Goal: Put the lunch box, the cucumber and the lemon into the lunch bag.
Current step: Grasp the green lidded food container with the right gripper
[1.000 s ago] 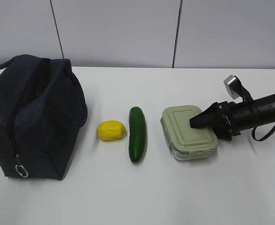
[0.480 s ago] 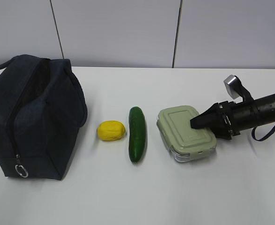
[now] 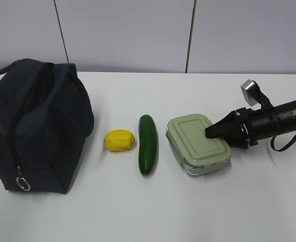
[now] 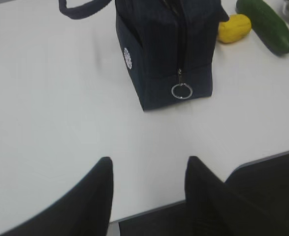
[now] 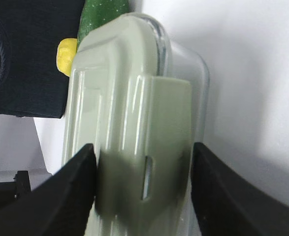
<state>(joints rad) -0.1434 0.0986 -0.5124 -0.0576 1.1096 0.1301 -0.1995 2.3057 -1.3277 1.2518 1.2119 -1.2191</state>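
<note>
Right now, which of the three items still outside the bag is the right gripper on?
The lunch box: the right gripper has its fingers either side of the sage-green lid. The cucumber and the lemon lie untouched to its left.

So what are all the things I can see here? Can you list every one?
lunch bag: one, dark navy, standing at the table's left, zip open.
lemon: one, yellow, between bag and cucumber.
cucumber: one, dark green, middle of the table.
lunch box: one, clear with pale green lid, right of the cucumber.
table: one, white.
wall: pale grey panels behind.
right gripper: one, black, jaws on either side of the lunch box end.
left gripper: one, black, open, short of the bag.
</note>
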